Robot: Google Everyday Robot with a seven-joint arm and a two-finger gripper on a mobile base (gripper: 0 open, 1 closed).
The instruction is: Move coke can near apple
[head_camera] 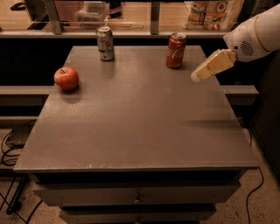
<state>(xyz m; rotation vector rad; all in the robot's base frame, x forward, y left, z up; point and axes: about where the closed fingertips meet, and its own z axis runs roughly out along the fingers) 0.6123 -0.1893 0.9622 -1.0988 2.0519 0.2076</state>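
The coke can (pixel 176 50) is red with white script and a silver top. It stands upright near the table's far right. The apple (pixel 66 78) is red with yellowish patches and lies near the table's left edge. My gripper (pixel 197 77) hangs above the table's right side, a little right of and nearer than the coke can, apart from it. It holds nothing that I can see. The white arm (pixel 253 37) comes in from the upper right.
A silver-and-green can (pixel 105 43) stands upright at the table's far side, left of the coke can. The grey table (pixel 140 118) has drawers below its front edge. A counter with bags (pixel 214 13) and a railing runs behind it. Cables lie on the floor at left.
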